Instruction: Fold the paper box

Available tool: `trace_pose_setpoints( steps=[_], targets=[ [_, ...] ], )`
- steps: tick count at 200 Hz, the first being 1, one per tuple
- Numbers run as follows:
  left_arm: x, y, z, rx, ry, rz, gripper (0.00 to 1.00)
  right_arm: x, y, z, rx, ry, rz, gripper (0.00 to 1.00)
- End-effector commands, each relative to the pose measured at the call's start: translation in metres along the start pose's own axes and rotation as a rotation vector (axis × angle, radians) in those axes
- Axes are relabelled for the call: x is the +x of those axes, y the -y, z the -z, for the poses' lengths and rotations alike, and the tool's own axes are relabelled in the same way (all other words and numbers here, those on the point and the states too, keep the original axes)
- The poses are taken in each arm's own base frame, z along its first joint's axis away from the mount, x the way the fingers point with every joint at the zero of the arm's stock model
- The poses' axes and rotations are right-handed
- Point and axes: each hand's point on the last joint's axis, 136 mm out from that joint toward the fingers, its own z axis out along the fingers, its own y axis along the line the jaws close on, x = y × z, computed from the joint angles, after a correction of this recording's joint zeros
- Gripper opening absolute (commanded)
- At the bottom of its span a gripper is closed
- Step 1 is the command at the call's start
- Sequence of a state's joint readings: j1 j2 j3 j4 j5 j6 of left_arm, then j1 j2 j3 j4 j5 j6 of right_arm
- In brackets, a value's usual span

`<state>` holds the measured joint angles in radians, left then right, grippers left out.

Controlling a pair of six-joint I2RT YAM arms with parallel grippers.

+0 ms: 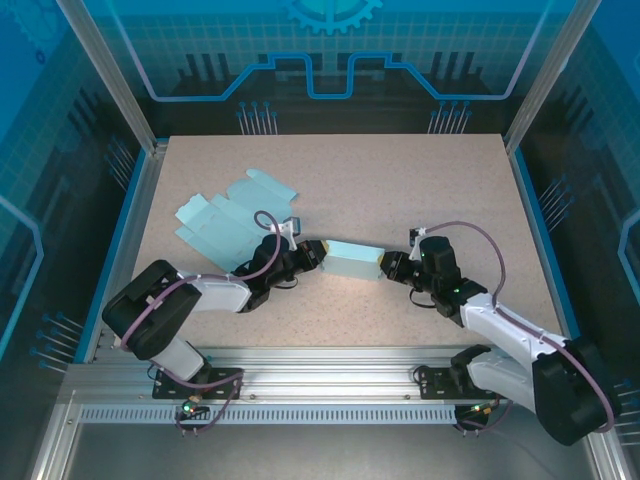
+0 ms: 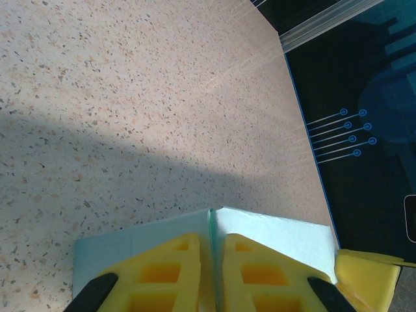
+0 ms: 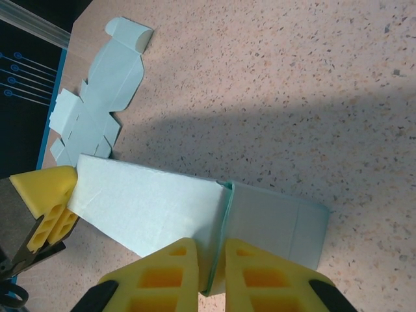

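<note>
While both arms reach low over the table (image 1: 400, 180), I see the paper box (image 1: 352, 262) lying a little nearer the table's front edge than its middle, with its long side running left to right across the table. It is a pale blue carton, partly formed, and it looks to rest on the tabletop.

The left gripper (image 1: 322, 252) meets the box at the end facing the table's left side. On my left wrist feed its yellow fingers (image 2: 172, 273) are drawn almost together, with only a thin paper edge of the box (image 2: 273, 237) standing between them, so I read it as clenched on that edge. Past the box's far corner the right gripper's yellow fingertip (image 2: 367, 276) pokes in.

The right gripper (image 1: 385, 267) meets the end facing the table's right side. On the right wrist feed its fingers (image 3: 260, 273) are likewise nearly closed, pinching a paper edge where a fold line crosses the box (image 3: 149, 201). The left gripper's yellow fingertip (image 3: 49, 185) touches the opposite end there.

On the table's left half, farther back, lie the flat blanks (image 1: 225, 222), unfolded pale blue cut-outs lying on the surface. They sit apart from the box and neither gripper touches them; they also show on the right wrist feed (image 3: 97, 97).
</note>
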<state>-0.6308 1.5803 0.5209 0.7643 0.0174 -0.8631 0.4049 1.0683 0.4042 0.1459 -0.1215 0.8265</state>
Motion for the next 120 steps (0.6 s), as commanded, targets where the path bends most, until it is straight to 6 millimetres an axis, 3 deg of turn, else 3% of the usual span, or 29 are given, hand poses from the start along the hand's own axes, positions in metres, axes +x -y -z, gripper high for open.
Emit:
trace_pose_setpoints(
  steps=[1,31,86,120],
  targets=[
    [0.075,-0.109,0.029,-0.39,-0.266,0.011,0.1,0.047,0.058,-0.003,0.186,-0.144,-0.035,0.14],
    [0.046,-0.078,0.03,-0.338,-0.213,-0.093,0.19,0.047,0.058,-0.002,0.191,-0.147,-0.035,0.14],
    [-0.024,0.012,0.038,-0.182,-0.085,-0.483,0.43,0.037,0.046,0.006,0.18,-0.13,-0.005,0.15],
    [-0.015,0.062,0.036,0.067,-0.133,-0.869,0.57,0.033,0.036,0.007,0.163,-0.131,0.013,0.16]
  ],
)
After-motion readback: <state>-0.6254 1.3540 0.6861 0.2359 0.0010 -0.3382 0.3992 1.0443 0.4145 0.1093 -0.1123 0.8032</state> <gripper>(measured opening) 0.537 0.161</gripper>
